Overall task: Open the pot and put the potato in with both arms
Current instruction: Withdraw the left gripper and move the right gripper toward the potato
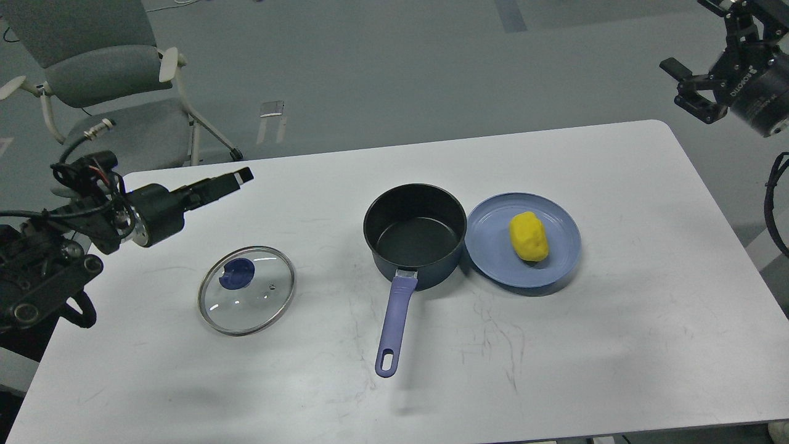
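Note:
The dark pot stands open and empty at the table's middle, its purple handle pointing toward me. The yellow potato lies on a blue plate touching the pot's right side. The glass lid with a blue knob lies flat on the table, left of the pot. My left gripper is empty, raised above the table's back left, up and left of the lid. My right gripper is open and empty, high beyond the table's far right corner.
A grey chair stands behind the table's back left corner. The white table shows bare surface in front of the pot and plate. Cables hang along my right arm at the right edge.

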You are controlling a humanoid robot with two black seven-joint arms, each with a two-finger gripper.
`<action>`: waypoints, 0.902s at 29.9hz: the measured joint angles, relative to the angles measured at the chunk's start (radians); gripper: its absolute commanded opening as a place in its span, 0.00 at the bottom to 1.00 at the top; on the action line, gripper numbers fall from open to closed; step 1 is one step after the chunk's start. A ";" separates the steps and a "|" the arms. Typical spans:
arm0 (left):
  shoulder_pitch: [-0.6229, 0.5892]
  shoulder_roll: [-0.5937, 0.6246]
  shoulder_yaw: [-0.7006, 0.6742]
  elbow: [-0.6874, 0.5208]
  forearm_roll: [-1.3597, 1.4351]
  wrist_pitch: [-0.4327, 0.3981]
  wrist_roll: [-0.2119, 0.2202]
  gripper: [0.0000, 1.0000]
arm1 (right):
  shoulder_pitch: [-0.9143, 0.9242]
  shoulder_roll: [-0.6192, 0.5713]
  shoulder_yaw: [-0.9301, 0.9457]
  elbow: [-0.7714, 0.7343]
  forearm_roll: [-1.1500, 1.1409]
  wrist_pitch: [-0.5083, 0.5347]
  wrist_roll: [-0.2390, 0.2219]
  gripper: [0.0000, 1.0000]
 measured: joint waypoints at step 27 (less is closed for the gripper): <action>-0.032 0.019 -0.161 -0.057 -0.337 -0.190 0.000 0.97 | 0.567 0.369 -0.966 -0.133 -0.621 0.000 0.000 1.00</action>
